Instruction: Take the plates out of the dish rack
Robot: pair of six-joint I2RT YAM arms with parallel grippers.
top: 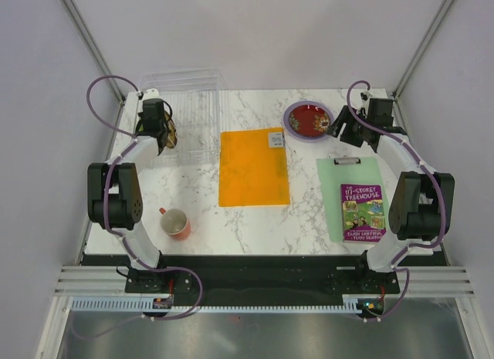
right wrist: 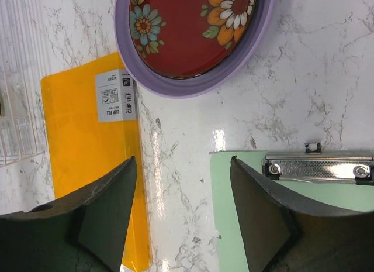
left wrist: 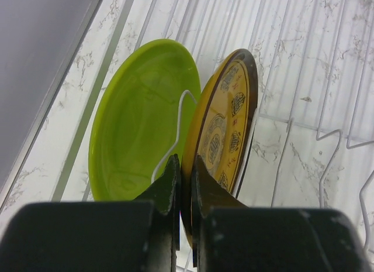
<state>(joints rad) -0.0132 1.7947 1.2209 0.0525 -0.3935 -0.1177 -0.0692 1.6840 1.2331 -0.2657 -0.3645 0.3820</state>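
The clear dish rack (top: pixel 193 104) stands at the back left. In the left wrist view the lime green plate (left wrist: pixel 134 120) and the yellow patterned plate (left wrist: pixel 225 126) stand upright between the rack's (left wrist: pixel 304 79) wire dividers. My left gripper (left wrist: pixel 186 167) is shut on the yellow plate's near rim; it is inside the rack in the top view (top: pixel 166 133). The dark red patterned plate (right wrist: pixel 193 32) lies on the lavender plate (right wrist: pixel 193 88) on the table at the back right (top: pixel 309 118). My right gripper (right wrist: pixel 184 167) is open and empty, just beside that stack (top: pixel 343 131).
An orange folder (top: pixel 253 167) lies mid-table, right of the rack. A green clipboard (top: pixel 332 181) with a purple book (top: pixel 362 212) on it lies at the right. A red mug (top: pixel 176 222) stands front left. Walls close in on both sides.
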